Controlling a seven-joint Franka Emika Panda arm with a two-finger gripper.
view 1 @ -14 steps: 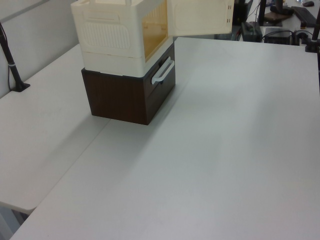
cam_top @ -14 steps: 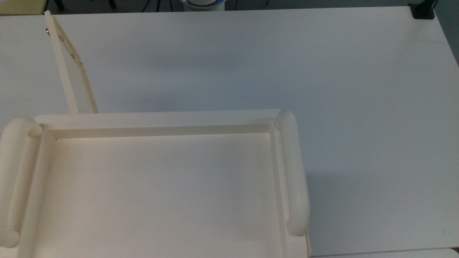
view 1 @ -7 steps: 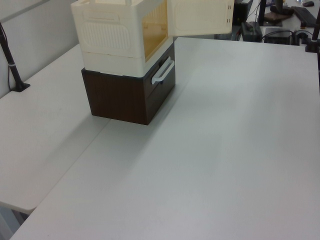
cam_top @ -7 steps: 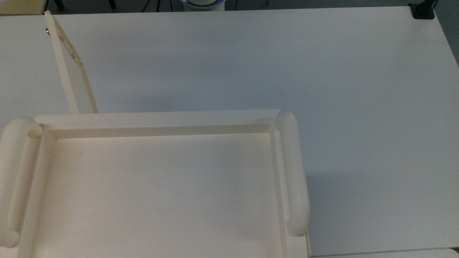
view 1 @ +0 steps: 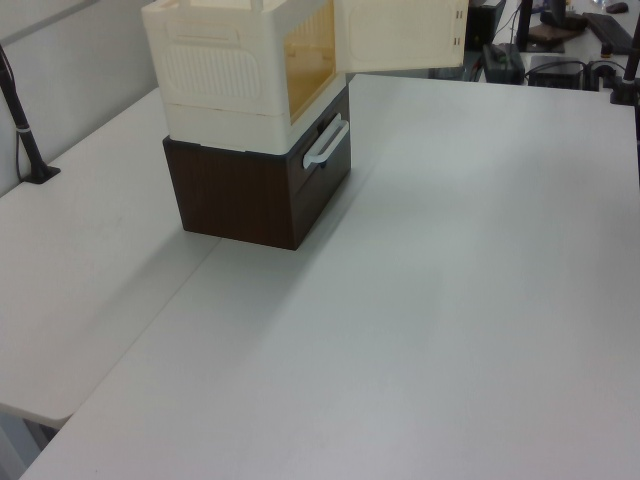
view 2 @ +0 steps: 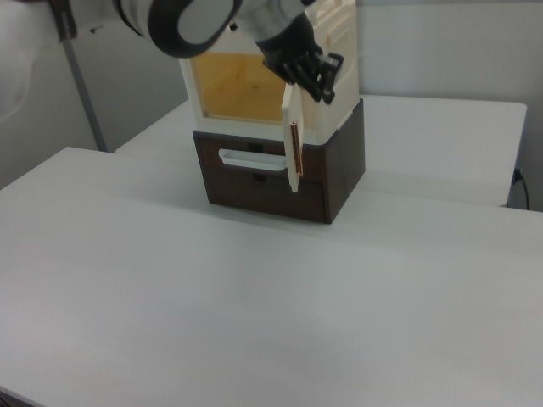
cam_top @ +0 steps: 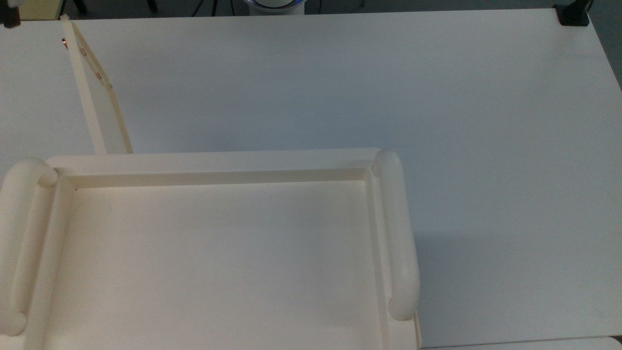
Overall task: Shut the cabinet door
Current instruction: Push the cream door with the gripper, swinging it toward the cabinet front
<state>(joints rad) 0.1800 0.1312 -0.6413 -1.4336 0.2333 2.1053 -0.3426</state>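
The cream cabinet point(view 1: 215, 70) stands on a dark brown drawer unit point(view 1: 250, 190), and its amber inside is exposed. Its cabinet door point(view 1: 400, 35) is swung wide open. From above, the cabinet door point(cam_top: 97, 97) juts away from the front left corner of the cabinet's tray top point(cam_top: 218, 165), with copper fittings near its far edge. In the right view the cabinet door point(view 2: 293, 140) shows edge-on, and my gripper point(view 2: 312, 72) hangs by its upper edge, in front of the cabinet point(view 2: 344, 42). A dark bit of the gripper point(cam_top: 7, 19) shows at the top view's left corner.
The white table point(cam_top: 388, 97) spreads wide in front of the cabinet. The drawer unit carries a white bar handle point(view 1: 325, 140). A black clamp point(cam_top: 573, 14) sits at the table's far right corner in the top view. A black pole mount point(view 1: 30, 150) stands at the left view's left.
A dark bit of the gripper has come into the top view's upper left corner, beyond the door's far edge. The door has not moved.
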